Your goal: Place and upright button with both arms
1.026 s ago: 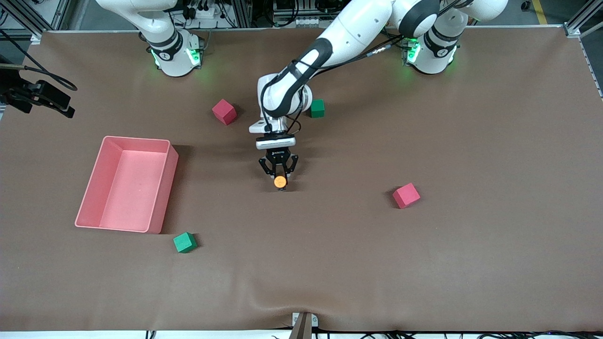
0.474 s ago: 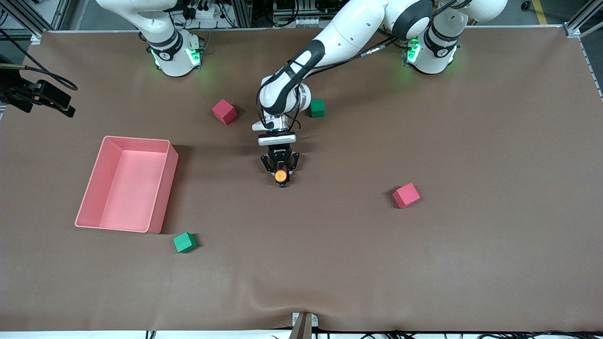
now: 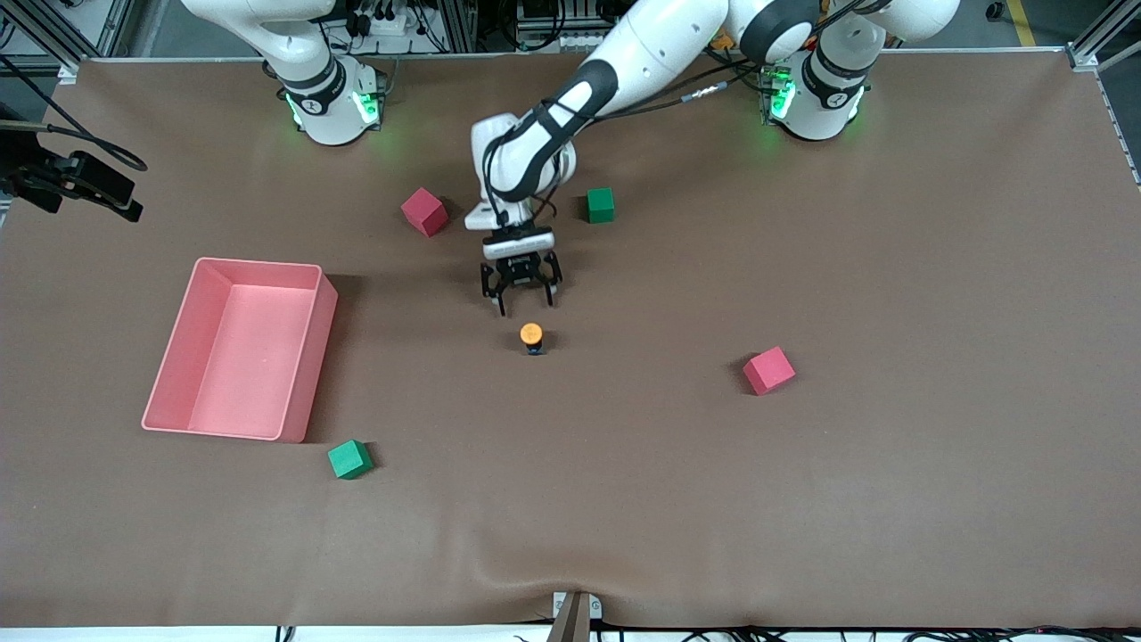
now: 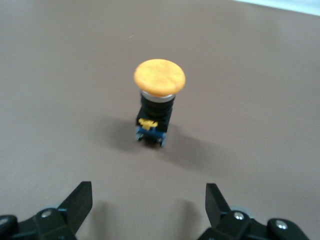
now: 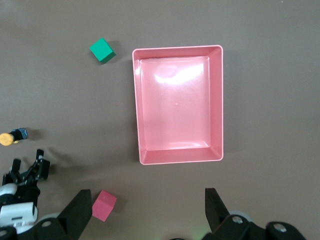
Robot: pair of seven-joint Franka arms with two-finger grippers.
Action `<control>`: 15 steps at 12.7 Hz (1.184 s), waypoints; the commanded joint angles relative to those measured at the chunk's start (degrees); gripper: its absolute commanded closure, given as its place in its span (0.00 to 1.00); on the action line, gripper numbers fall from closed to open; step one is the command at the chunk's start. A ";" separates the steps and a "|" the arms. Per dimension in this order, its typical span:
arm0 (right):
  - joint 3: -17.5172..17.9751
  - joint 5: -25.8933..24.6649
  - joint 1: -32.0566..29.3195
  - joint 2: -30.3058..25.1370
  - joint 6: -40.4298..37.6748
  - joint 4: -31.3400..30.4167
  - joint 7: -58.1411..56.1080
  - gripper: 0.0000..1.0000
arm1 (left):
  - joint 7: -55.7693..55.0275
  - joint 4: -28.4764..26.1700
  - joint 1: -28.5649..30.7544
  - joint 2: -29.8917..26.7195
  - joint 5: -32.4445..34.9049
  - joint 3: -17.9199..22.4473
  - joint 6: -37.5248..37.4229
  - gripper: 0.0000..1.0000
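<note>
The button (image 3: 531,337) stands upright on the brown table, orange cap up, black-and-blue body below. In the left wrist view the button (image 4: 159,100) stands free just ahead of the fingertips. My left gripper (image 3: 524,303) hangs open and empty a short way from it, toward the robot bases; nothing sits between the left gripper's (image 4: 149,200) fingers. My right gripper (image 5: 149,205) is open and empty, high over the table beside the pink bin (image 5: 136,105). The button (image 5: 10,137) also shows small at the edge of the right wrist view.
A pink bin (image 3: 312,357) stands toward the right arm's end. One red cube (image 3: 424,211) and one green cube (image 3: 601,205) flank the left arm's wrist. Another red cube (image 3: 768,370) lies toward the left arm's end, another green cube (image 3: 349,459) nearer the front camera.
My left gripper set the button down, opened and let go of it, then drew back toward the bases. The button stays upright on the table. The right arm has not moved.
</note>
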 commanded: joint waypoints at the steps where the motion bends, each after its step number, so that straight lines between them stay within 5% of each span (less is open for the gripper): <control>1: 0.19 0.50 -0.49 0.39 -0.80 1.01 -0.47 0.00 | 10.23 -1.65 -0.04 -4.68 -9.87 -3.40 -10.15 0.00; 3: 0.19 0.59 -0.49 0.39 -0.89 0.92 -0.47 0.00 | 18.16 -1.21 1.19 -7.66 -18.03 -6.83 -17.48 0.00; 6: 0.19 0.59 -0.49 0.39 -0.72 0.84 -0.47 0.00 | 35.80 -1.39 4.61 -17.14 -32.36 -6.85 -21.88 0.00; 10: 0.10 2.17 -0.57 0.39 -0.63 0.84 -0.47 0.00 | 62.94 -1.47 18.90 -32.52 -49.50 -6.85 -30.40 0.00; 15: 0.10 2.26 -0.75 0.30 -0.72 0.75 -0.47 0.00 | 95.41 -1.65 37.99 -42.73 -53.76 -6.85 -40.25 0.00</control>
